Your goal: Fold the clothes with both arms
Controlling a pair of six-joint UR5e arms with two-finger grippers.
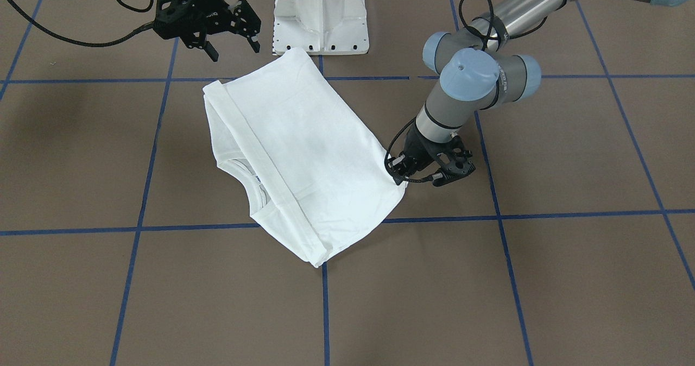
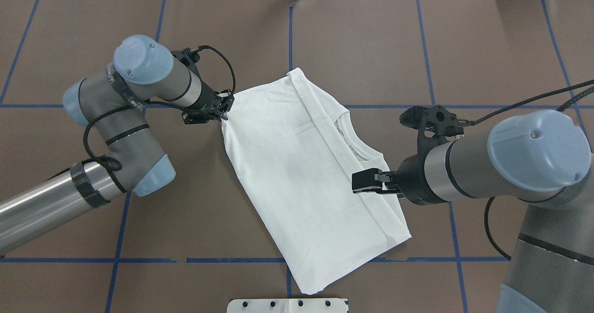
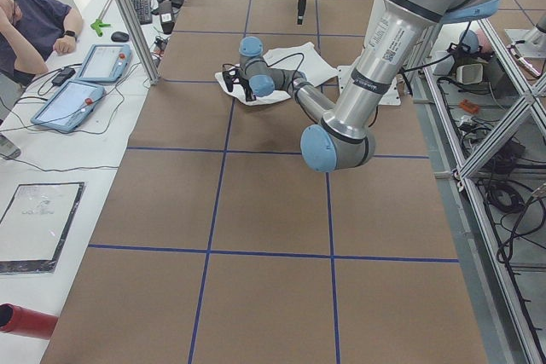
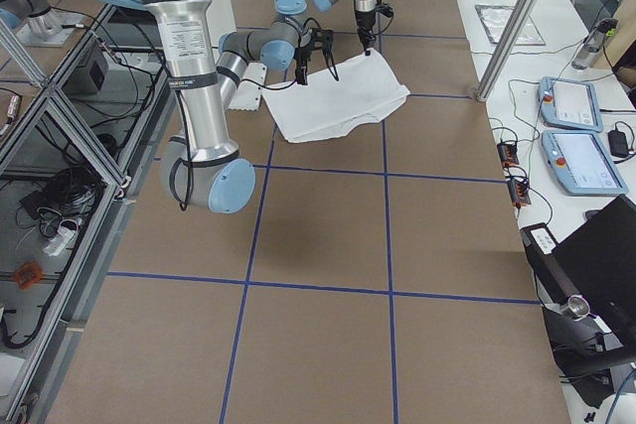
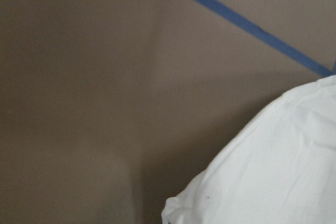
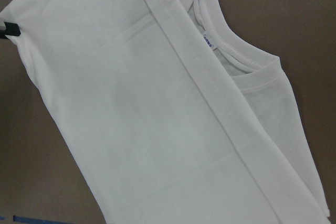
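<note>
The white T-shirt (image 1: pixel 304 154) lies folded on the brown table, a folded sleeve band running along it and the ribbed neck (image 6: pixel 231 51) with its small label showing. It also shows in the overhead view (image 2: pixel 301 173). No black text shows. My left gripper (image 1: pixel 400 175) is low at the shirt's corner, fingers together on the cloth; it also shows overhead (image 2: pixel 223 111). My right gripper (image 1: pixel 231 46) is open and empty, raised above the table beside the shirt's opposite end; overhead it hangs over the shirt (image 2: pixel 367 182). The left wrist view shows only cloth (image 5: pixel 273 171) and table.
The white metal pedestal base (image 1: pixel 321 21) stands just behind the shirt's near-robot corner. Blue tape lines (image 1: pixel 505 214) grid the brown table. An operator (image 3: pixel 34 27) and tablets (image 3: pixel 77 100) are beyond the far table edge.
</note>
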